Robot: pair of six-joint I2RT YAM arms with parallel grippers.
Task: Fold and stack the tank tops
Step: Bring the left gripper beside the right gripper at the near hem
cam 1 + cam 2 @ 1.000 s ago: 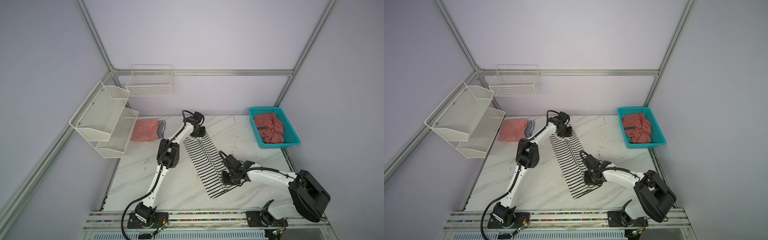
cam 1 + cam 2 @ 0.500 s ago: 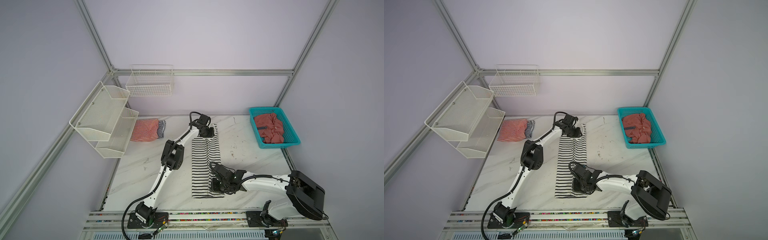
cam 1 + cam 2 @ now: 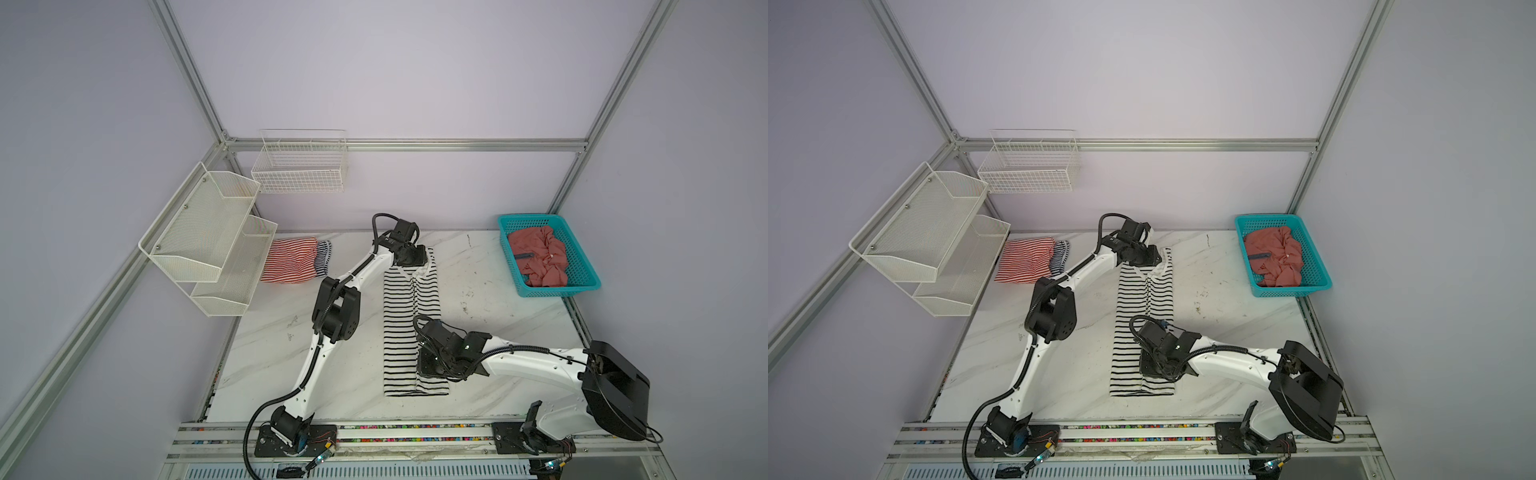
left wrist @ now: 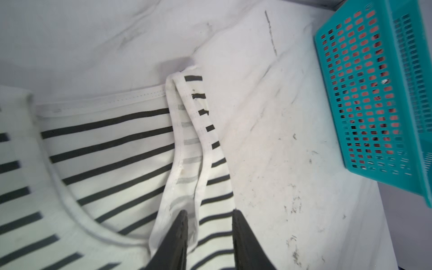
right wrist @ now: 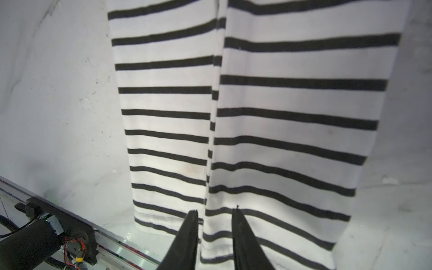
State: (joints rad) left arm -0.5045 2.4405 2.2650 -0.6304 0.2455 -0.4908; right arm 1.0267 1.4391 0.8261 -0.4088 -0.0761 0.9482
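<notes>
both pincers stand slightly spread: the left gripper (image 4: pixel 210 214) hovers near the neckline and the right gripper (image 5: pixel 215 210) over the lower part of the white tank top with black stripes (image 3: pixel 399 332), neither pinching it. 1 second ago that top lay slanted across the marble table (image 3: pixel 270 353); now it lies straight at mid-table, folded lengthwise into a narrow strip. so 1 fold looks done, and a crosswise fold likely comes before it joins the red-white striped top (image 3: pixel 289 266) at far left.
</notes>
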